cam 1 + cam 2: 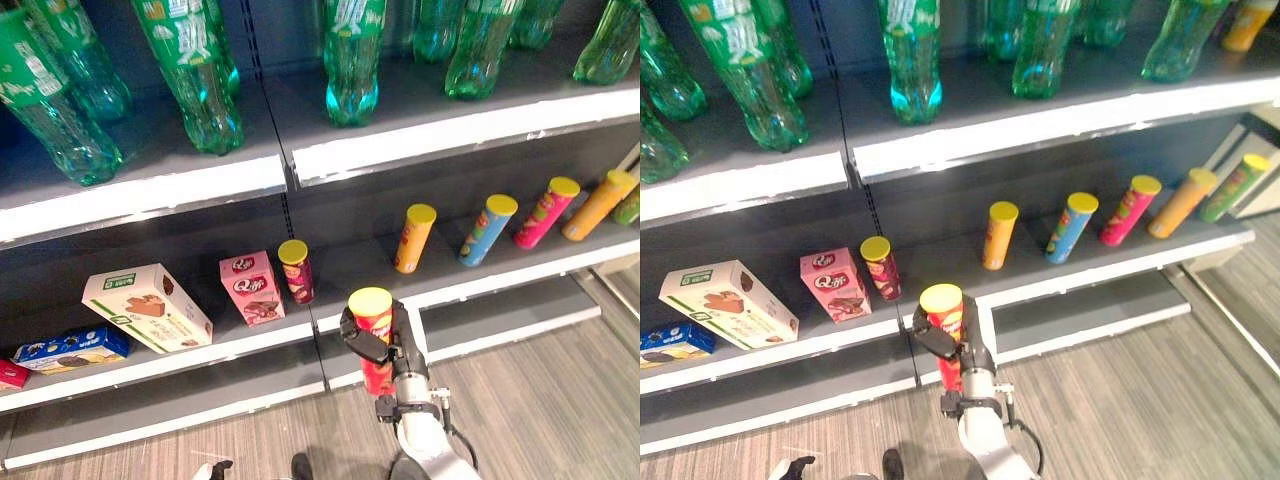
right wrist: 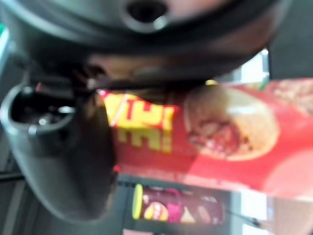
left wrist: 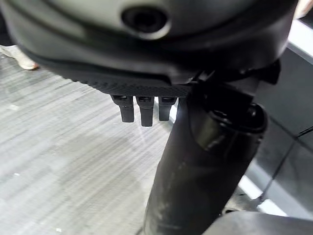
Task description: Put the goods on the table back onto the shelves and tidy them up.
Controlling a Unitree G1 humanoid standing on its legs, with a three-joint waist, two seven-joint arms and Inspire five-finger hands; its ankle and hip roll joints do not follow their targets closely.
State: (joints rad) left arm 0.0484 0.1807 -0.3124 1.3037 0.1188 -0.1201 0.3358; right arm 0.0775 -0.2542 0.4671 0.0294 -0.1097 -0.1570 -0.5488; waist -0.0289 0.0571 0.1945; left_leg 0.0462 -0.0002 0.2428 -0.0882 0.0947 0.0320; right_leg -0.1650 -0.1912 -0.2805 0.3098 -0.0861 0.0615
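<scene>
- The shelving fills the far side. Its upper shelf carries a row of green bottles standing upright, facing out as stock would be.
- The lower shelf holds chip cans in a line off to the right: an orange can, a blue can, a pink can, another orange one.
- To the left sit a white box, a pink box, a dark red can and a blue packet.
- The red can with a yellow lid, the item being shelved, is upright in the right hand, just near of the lower shelf edge. Its fingers are wrapped round the can's body, likely for a standing placement beside the dark red can.
- The left hand hangs over the floor, fingers relaxed and holding nothing.
- Print on the labels is too small for me to read.
</scene>
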